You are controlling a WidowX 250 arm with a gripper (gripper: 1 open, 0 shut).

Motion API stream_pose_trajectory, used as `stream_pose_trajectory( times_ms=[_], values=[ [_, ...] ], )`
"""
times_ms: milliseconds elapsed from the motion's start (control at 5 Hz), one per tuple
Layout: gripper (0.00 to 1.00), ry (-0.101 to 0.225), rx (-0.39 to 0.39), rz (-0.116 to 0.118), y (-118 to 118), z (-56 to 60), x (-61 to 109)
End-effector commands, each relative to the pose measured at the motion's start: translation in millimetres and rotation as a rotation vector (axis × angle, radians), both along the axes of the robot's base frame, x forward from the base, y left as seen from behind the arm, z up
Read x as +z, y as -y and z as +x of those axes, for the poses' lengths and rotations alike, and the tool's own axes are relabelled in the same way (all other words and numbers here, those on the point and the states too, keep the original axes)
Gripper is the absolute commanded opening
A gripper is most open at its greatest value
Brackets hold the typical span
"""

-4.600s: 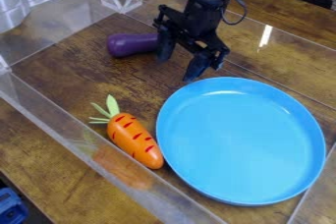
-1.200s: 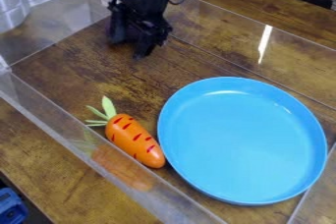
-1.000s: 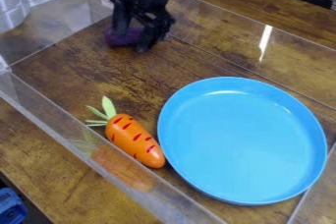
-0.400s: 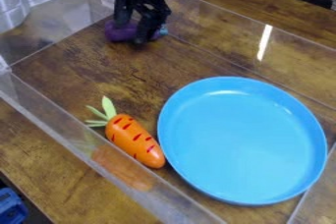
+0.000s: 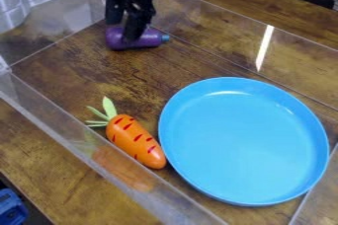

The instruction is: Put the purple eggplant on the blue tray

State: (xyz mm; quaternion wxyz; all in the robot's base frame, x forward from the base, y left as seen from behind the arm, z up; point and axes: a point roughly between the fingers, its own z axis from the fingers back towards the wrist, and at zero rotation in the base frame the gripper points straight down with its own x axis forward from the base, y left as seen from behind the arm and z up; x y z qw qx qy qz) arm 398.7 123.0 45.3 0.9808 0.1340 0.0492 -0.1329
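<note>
I count one eggplant (image 5: 134,38), one carrot (image 5: 133,138), one tray (image 5: 247,140); my hand (image 5: 128,20) straddles the eggplant, fingers apart.

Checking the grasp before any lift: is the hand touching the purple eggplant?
Cannot tell. In the camera view the hand sits right above the purple eggplant and overlaps its top edge, but neither contact nor a gap shows plainly.
</note>
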Motion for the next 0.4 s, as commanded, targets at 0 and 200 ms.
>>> stream_pose_trajectory(
  times_ms=[0, 200],
  values=[
    [0.00, 0.049, -0.042, 0.006, 1, 10.2, 22.2],
    [1.00, 0.050, 0.015, 0.004, 5, 2.9, 12.0]
  ],
)
